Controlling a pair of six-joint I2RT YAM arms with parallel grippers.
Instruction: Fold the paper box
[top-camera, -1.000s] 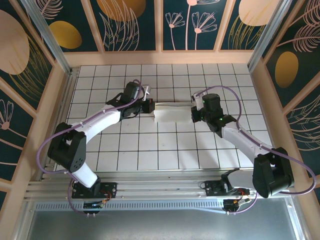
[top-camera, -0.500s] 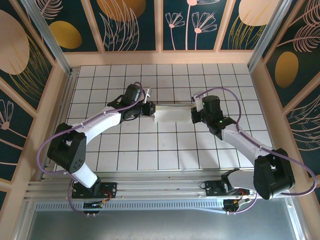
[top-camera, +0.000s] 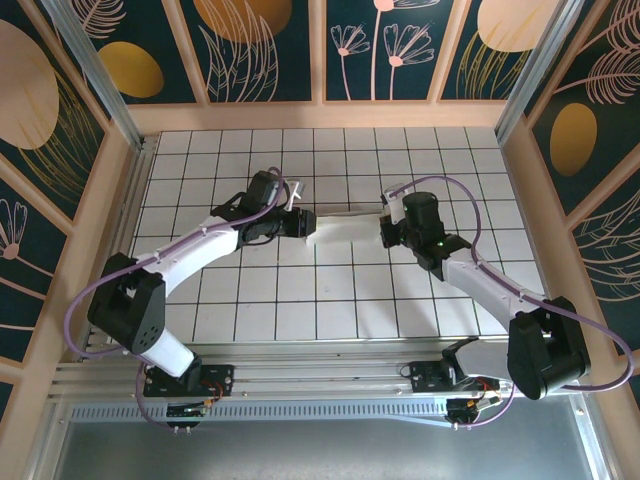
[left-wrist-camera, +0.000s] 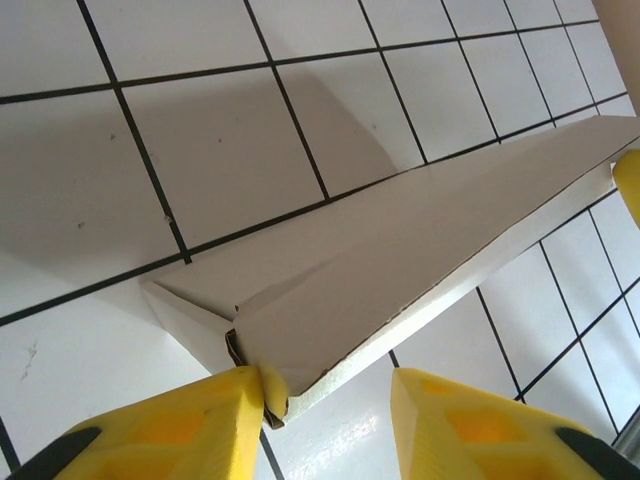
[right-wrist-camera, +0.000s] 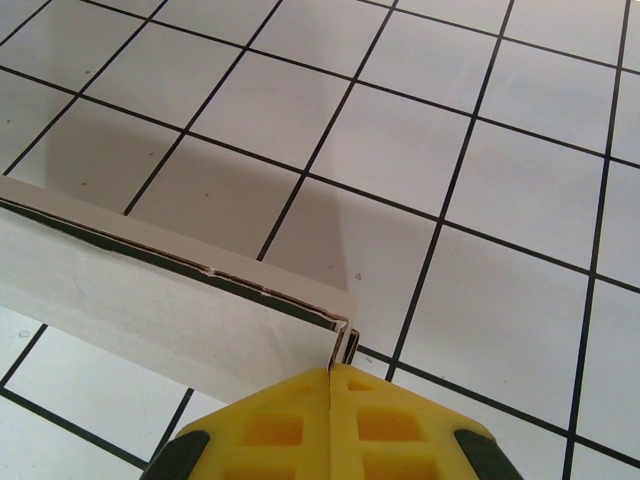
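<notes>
Near the middle of the tiled table (top-camera: 330, 300), a little toward its far edge, the paper box (top-camera: 345, 228) is held up as a long, narrow white strip running across the table from side to side. Through the left wrist camera I see the paper box (left-wrist-camera: 400, 260) folded into a shallow wedge: one panel is held clear of the table's tiles and another is raised over it at a slant, with a small triangular flap at the near end. Through the right wrist camera its other end (right-wrist-camera: 150, 300) shows as layered card with a dark line along the edge.

The left gripper (top-camera: 303, 224) sits at the strip's end nearer the table's left side. Its yellow fingers (left-wrist-camera: 190, 425) stand apart (the box's corner rests against the inner edge of one, and the other is clear of it), so I read no grip there. The right gripper (top-camera: 384, 230) is at the end nearer the table's right side. Its pads (right-wrist-camera: 280, 420) are pressed together with the thin end of the card caught in the seam between them — clamped on the box. Both arms reach in from the table's near edge.
</notes>
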